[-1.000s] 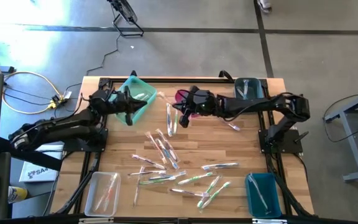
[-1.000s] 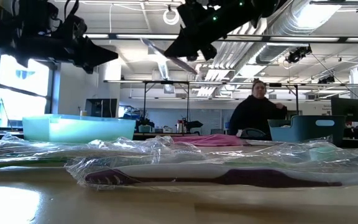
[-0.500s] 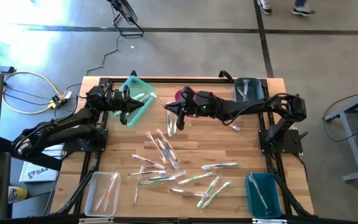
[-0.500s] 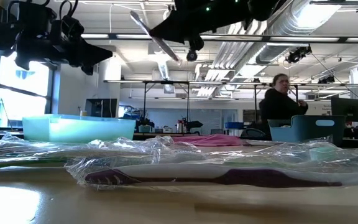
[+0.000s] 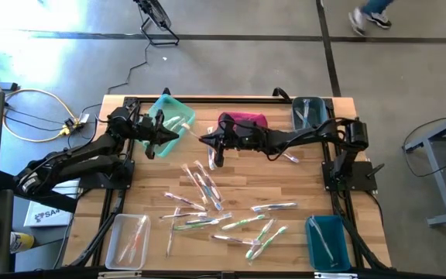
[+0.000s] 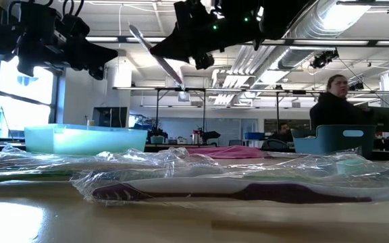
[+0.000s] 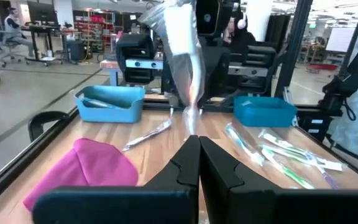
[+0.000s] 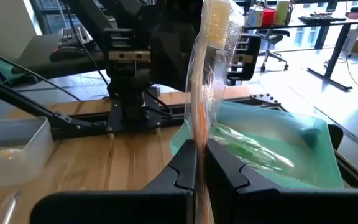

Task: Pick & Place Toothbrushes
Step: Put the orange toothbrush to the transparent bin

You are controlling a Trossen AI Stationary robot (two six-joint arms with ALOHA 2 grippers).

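Observation:
Many wrapped toothbrushes (image 5: 207, 194) lie scattered on the middle of the wooden table. My right gripper (image 5: 203, 140) is shut on one wrapped toothbrush (image 6: 147, 47) and holds it in the air just right of the green bin (image 5: 173, 116). In the right wrist view this toothbrush (image 8: 207, 68) stands up in front of the bin (image 8: 278, 149). My left gripper (image 5: 178, 136) hovers over the bin's near edge, shut with nothing in it (image 7: 197, 146), pointing at the held toothbrush (image 7: 182, 56). My right gripper pinches the wrapped toothbrush between its two fingers, partway along its length (image 8: 197, 138). The fingers come level from the table's right and lie across it. The toothbrush is lifted clear and slants, one end up toward the left (image 6: 135, 32), the other below the fingers (image 6: 176, 79).
A magenta cloth (image 5: 242, 120) lies at the far middle. A blue bin (image 5: 310, 110) stands far right, another blue bin (image 5: 327, 242) near right, and a clear bin (image 5: 126, 240) near left, each with toothbrushes. A person (image 6: 333, 108) stands beyond the table.
My right gripper has carried the toothbrush toward the table's left edge and the green bin, keeping its height and turning a little. My left gripper has swung a little toward the right gripper and stays shut.

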